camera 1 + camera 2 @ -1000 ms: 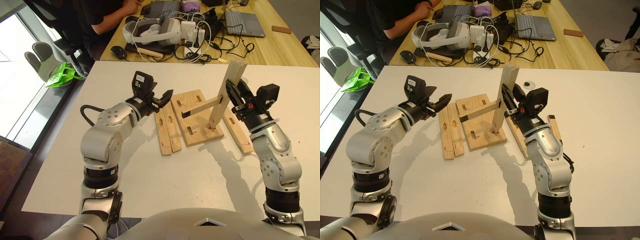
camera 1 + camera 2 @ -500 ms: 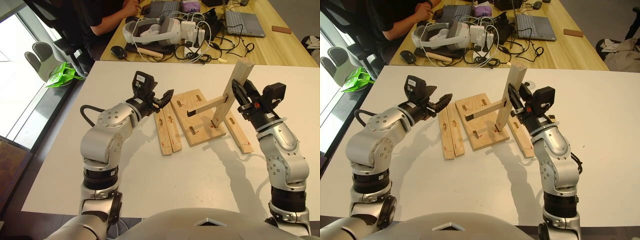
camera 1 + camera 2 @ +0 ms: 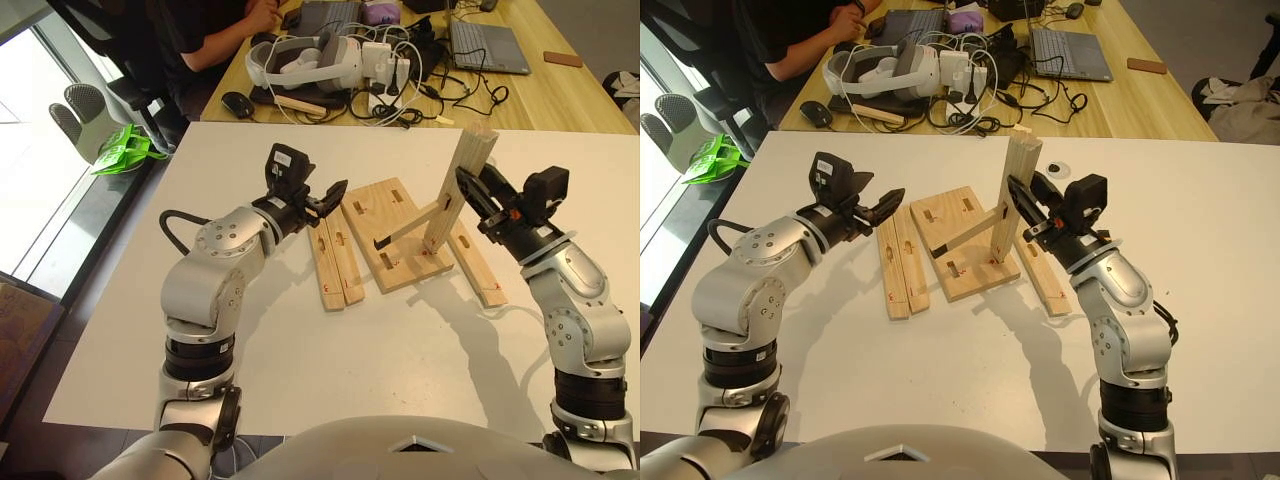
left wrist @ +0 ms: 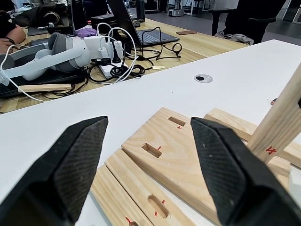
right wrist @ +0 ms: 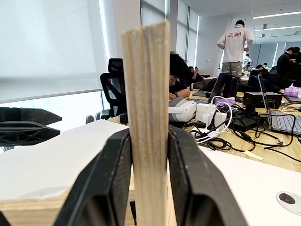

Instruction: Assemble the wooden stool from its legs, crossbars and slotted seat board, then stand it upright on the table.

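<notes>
Left eye view. Step in hand, as I judge it: seating one leg (image 3: 470, 150) in the slotted seat board (image 3: 380, 215). The right gripper (image 3: 468, 192) is clamped on the leg partway up. Below its fingers the leg's foot stands on the board by a corner slot, tilted slightly. A crossbar (image 3: 412, 226) juts from the leg just under the fingers and slopes down over the board. The left gripper (image 3: 328, 197) hangs spread and holding nothing, its tips just beside the board's edge. Two loose legs (image 3: 333, 262) lie side by side below those tips, and a third loose leg (image 3: 478, 265) lies flat beneath the right fingers.

Right eye view. Same layout. A headset (image 3: 885, 62), cables (image 3: 970, 90) and a laptop (image 3: 1068, 50) sit on the desk well beyond both grippers, out of the way.

Left wrist view. The fingers (image 4: 80, 160) stand wide apart, with the board and two loose legs framed between them. The held leg crosses just past the far finger.

Right wrist view. The fingers (image 5: 108, 183) press both faces of the leg. The left gripper shows farther off.

Next move, my estimate: square the leg to vertical and press its end straight down into the slot. The unheld board may slide, so the free left gripper could brace it. The hanging crossbar may foul the board, and the flat leg under the right fingers crowds the approach.
</notes>
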Action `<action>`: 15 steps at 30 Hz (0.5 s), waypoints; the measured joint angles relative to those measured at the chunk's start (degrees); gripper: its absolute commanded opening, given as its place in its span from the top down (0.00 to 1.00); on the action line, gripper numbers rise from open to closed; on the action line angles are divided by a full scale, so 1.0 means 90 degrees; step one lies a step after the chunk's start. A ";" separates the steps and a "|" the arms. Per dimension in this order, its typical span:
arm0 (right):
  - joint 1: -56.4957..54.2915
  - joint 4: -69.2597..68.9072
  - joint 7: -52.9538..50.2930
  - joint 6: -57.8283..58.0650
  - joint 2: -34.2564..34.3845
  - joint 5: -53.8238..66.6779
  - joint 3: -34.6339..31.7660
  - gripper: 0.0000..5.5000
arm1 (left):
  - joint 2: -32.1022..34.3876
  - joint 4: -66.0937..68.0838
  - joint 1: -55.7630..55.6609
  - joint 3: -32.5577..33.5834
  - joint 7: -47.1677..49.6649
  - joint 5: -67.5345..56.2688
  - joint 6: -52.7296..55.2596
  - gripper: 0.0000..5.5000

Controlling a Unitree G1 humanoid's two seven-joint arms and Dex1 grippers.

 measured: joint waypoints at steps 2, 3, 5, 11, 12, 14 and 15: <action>0.0057 0.0034 0.0031 -0.0030 -0.0018 0.0078 -0.0052 0.82 | 0.0008 -0.0009 0.0006 0.0000 0.0004 0.0000 -0.0005 0.41; 0.0081 0.0033 0.0039 -0.0033 -0.0019 0.0115 -0.0075 0.82 | 0.0008 -0.0018 0.0012 0.0000 0.0005 0.0000 -0.0010 0.41; 0.0195 0.0048 0.0021 0.0008 -0.0034 0.0173 -0.0138 0.82 | 0.0010 -0.0043 0.0056 -0.0002 0.0016 0.0000 -0.0022 0.41; 0.0513 -0.0455 -0.0440 0.0524 -0.0237 0.0052 -0.0020 0.82 | 0.0054 -0.0066 0.0113 -0.0013 0.0035 0.0000 -0.0042 0.41; 0.0547 -0.0612 -0.0559 0.0665 -0.0254 0.0047 0.0029 0.82 | 0.0059 -0.0072 0.0118 -0.0012 0.0036 0.0000 -0.0043 0.41; 0.0561 -0.0876 -0.0753 0.0971 -0.0285 0.0035 0.0191 0.82 | 0.0067 -0.0080 0.0124 -0.0011 0.0048 -0.0002 -0.0044 0.41; 0.0542 -0.0985 -0.0834 0.1111 -0.0284 0.0037 0.0269 0.82 | 0.0069 -0.0082 0.0124 -0.0011 0.0054 -0.0002 -0.0047 0.41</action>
